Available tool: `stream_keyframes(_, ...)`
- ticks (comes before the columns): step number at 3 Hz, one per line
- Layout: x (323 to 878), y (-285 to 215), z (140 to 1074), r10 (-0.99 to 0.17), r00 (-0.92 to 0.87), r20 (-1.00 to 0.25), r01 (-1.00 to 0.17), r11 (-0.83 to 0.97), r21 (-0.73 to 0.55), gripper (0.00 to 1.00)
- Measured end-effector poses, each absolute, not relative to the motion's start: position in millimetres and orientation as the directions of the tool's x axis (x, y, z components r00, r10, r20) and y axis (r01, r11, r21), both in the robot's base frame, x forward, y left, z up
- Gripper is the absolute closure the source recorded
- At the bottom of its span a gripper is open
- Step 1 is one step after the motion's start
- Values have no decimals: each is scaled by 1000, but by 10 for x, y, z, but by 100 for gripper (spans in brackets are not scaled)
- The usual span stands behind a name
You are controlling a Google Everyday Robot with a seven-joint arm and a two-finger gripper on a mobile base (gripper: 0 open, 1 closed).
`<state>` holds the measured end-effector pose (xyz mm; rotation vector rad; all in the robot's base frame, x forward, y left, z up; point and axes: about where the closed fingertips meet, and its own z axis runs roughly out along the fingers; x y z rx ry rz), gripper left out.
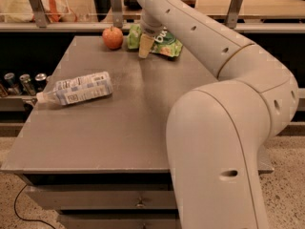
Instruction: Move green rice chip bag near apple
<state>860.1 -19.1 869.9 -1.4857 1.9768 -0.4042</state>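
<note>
Far left, beyond the table edge: row of cans, upright.
Left part of table: clear bottle with white label, lying on its side, cap end toward the left edge.
Far edge of table, left of centre: apple, stem up.
Just right of apple: green rice chip bag, lying on the table at the far edge.
Gripper: lowered over the left part of the bag, tip close to the table on the bag's near side; green visible on both sides of it.
Gripper state: open, not clamped on the bag.
Right: arm, reaching from the foreground to the far edge.
</note>
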Motion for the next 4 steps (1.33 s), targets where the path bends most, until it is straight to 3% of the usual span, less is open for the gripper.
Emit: stream_keyframes(4, 8601, -194, 8717, -940, -170, -296, -748, 319, -582, 0)
